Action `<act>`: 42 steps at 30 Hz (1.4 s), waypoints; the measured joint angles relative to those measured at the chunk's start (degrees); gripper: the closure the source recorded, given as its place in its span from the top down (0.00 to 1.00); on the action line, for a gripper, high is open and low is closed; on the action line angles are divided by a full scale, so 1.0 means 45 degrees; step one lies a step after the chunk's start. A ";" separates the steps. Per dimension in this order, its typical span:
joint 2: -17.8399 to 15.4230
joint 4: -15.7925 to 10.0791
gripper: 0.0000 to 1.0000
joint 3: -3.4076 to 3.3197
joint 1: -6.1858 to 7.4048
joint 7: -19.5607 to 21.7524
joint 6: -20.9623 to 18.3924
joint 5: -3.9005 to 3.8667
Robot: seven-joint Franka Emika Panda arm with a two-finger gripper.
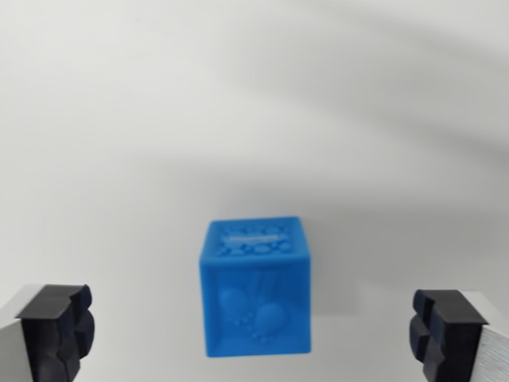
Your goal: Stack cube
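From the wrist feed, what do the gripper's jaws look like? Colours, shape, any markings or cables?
Only the tips of the gripper show, at the bottom corners of the wrist view. Each jaw has a dark navy-black pad with a lumpy, stepped face, mounted on a light grey metal-looking finger body. No cables or markings are visible. The rest of the arm is out of frame.

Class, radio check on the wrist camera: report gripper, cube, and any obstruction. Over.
Gripper open, fingers wide apart. Blue cube centred between them on the white surface, untouched. No second cube in view. Nothing in the way.
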 joint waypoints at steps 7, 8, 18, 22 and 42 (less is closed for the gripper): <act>0.0387 -0.0631 1.00 -0.0046 -0.0256 -0.0896 0.1019 0.0223; 0.0454 -0.0719 1.00 -0.0047 -0.0299 -0.1039 0.1172 0.0270; 0.1395 -0.1303 1.00 0.0024 -0.0754 -0.2322 0.2689 0.0798; 0.2210 -0.1151 1.00 0.0213 -0.0843 -0.2481 0.3317 0.1007; 0.3974 -0.0718 0.00 0.0732 -0.1348 -0.2623 0.4671 0.1138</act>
